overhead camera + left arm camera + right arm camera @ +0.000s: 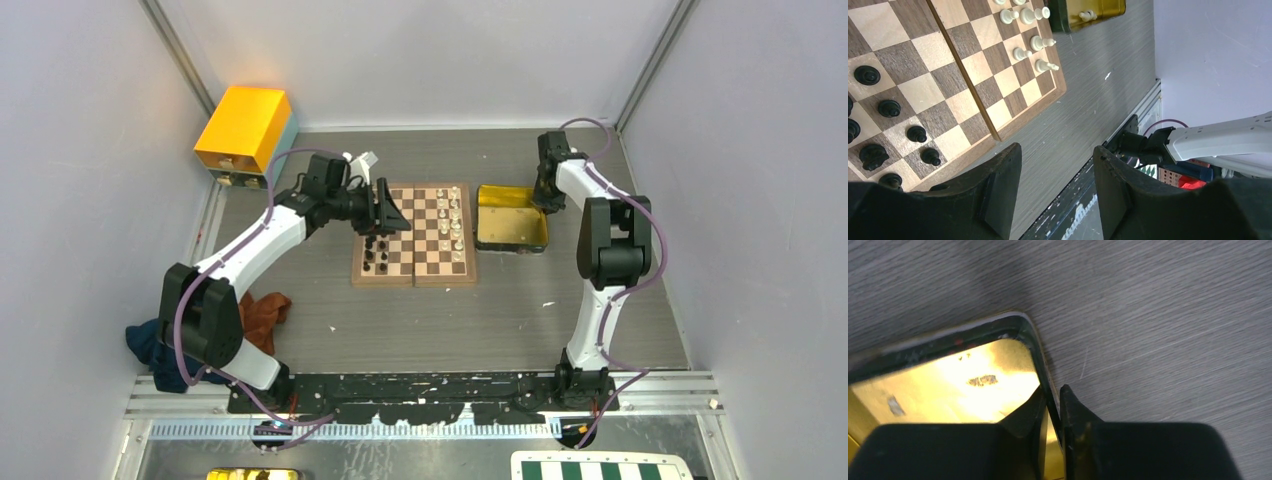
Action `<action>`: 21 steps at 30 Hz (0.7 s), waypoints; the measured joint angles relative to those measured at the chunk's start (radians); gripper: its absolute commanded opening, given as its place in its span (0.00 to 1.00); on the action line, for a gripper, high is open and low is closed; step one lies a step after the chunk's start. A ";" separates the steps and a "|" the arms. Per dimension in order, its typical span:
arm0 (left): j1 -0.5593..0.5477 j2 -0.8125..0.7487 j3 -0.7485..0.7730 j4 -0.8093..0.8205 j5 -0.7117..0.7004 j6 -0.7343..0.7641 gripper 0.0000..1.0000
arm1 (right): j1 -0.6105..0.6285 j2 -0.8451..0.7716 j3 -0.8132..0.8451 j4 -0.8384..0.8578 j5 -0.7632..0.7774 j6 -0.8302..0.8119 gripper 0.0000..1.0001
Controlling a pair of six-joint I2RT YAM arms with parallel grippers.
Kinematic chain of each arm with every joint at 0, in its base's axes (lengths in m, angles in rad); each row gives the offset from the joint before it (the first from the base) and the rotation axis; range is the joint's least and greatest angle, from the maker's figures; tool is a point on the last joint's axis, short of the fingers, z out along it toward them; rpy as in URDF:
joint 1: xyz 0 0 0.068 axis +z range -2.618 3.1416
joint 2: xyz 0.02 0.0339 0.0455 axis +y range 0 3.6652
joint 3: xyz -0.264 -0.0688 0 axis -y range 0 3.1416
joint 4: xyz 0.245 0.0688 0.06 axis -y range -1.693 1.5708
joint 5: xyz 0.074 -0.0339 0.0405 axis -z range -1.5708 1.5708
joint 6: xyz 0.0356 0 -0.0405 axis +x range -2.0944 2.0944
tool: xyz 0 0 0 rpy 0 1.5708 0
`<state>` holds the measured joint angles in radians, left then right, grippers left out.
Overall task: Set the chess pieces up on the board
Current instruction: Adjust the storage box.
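The wooden chessboard (428,256) lies mid-table. Several black pieces (376,253) stand on its left side and several cream pieces (452,215) on its right. In the left wrist view the board (998,82) shows black pieces (889,107) at left and cream pieces (1040,44) near its far edge. My left gripper (392,208) hovers over the board's left far part, open and empty (1057,155). My right gripper (545,195) is shut on the wall of the gold tray (510,240); the wall (1035,347) sits between the jaws (1054,407). One cream piece (1088,15) lies in the tray.
A yellow box (245,128) stands at the far left corner. Cloths (262,315) lie by the left arm's base. A green-and-white checkered board (600,468) sits below the front rail. Grey walls enclose the table.
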<state>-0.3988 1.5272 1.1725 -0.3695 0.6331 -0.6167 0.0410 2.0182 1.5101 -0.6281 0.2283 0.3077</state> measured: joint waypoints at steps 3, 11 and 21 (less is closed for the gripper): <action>0.008 0.001 0.000 0.000 0.003 0.000 0.56 | -0.007 0.012 0.015 -0.010 0.005 -0.018 0.01; 0.021 0.001 -0.001 0.020 0.016 -0.005 0.56 | -0.021 0.053 0.087 -0.043 -0.032 0.047 0.01; 0.021 0.003 -0.018 0.069 0.026 -0.037 0.56 | -0.109 0.063 0.130 -0.122 -0.111 0.134 0.01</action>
<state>-0.3775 1.5303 1.1545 -0.3008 0.6594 -0.6537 -0.0685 2.0808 1.6398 -0.7506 0.1177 0.4416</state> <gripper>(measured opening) 0.556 0.053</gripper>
